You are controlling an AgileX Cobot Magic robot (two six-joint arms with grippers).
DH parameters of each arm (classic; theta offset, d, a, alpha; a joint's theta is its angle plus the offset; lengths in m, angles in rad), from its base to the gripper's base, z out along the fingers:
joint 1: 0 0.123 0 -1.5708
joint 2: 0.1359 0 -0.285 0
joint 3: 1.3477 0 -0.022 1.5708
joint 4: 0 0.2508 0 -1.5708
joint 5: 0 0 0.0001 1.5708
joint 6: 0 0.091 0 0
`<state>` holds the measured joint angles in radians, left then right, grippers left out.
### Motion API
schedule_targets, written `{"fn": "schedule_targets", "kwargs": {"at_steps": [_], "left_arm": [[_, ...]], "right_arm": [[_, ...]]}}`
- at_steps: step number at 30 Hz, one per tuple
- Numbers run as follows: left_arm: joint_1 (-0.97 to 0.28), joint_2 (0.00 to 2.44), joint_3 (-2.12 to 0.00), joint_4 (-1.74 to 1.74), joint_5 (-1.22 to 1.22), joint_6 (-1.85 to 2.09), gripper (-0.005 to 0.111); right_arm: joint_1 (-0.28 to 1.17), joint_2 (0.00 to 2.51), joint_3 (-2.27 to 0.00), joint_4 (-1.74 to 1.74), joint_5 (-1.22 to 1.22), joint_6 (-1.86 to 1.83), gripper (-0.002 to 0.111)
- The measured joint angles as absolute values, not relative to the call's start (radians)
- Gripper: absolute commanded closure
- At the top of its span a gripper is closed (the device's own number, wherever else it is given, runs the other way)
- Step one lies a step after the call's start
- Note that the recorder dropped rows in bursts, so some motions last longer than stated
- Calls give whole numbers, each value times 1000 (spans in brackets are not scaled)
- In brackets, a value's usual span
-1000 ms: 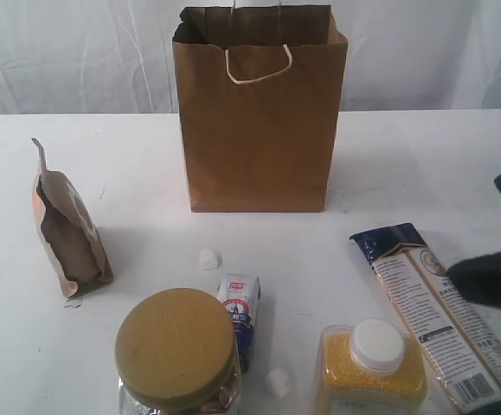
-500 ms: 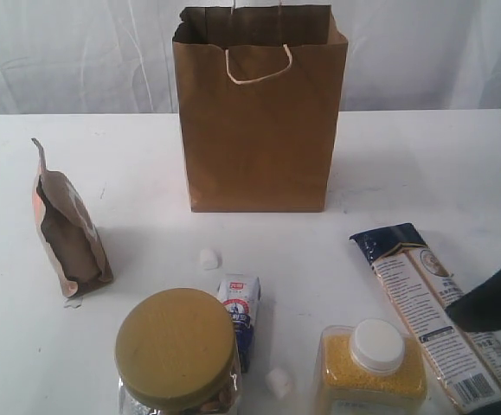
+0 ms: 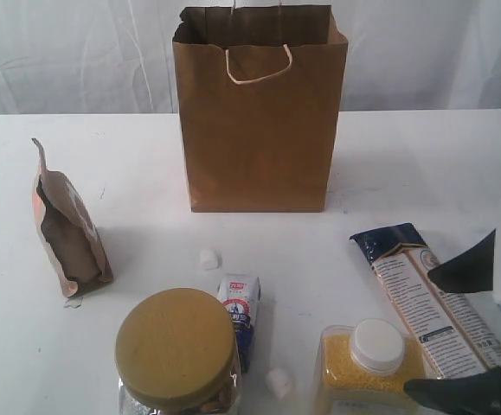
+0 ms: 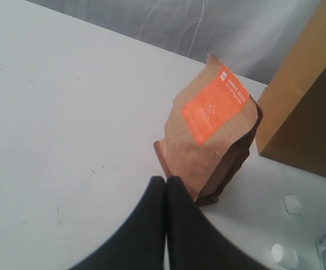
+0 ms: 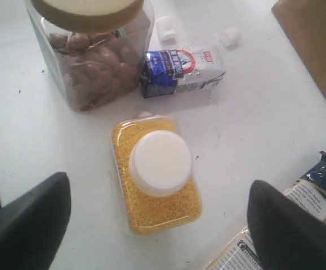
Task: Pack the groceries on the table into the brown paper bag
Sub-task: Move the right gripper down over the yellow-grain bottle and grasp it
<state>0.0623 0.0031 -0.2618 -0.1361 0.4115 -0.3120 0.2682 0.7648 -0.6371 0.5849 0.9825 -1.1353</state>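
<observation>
The brown paper bag [image 3: 259,112] stands upright and open at the back of the table [image 3: 423,164]. My right gripper [image 3: 423,333] is open wide at the front right, above the white-capped yellow-grain jar [image 3: 373,367] and the long noodle pack [image 3: 423,294]; in the right wrist view the jar [image 5: 157,180] lies between the spread fingers [image 5: 30,219]. The gold-lidded jar [image 3: 176,346], blue-white carton [image 3: 240,313] and two marshmallows [image 3: 208,258] sit in front. My left gripper [image 4: 165,181] is shut and empty, well short of the brown pouch [image 4: 213,132]. The dark can is out of view.
The brown pouch [image 3: 64,233] stands alone at the left of the table. A white curtain [image 3: 77,52] hangs behind the table's back edge. The paper bag's side [image 4: 309,95] rises just beyond the pouch in the left wrist view.
My right gripper has come from the right edge toward the front, and both its spread fingers now show beside the yellow-grain jar. The groceries and bag have not moved.
</observation>
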Motion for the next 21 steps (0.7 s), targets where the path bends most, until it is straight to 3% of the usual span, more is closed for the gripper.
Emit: {"fn": "schedule_targets", "kwargs": {"at_steps": [21], "left_arm": [[62, 3, -262, -136, 410, -312, 107]], "right_arm": [[329, 864, -468, 730, 730, -1218, 30]]}}
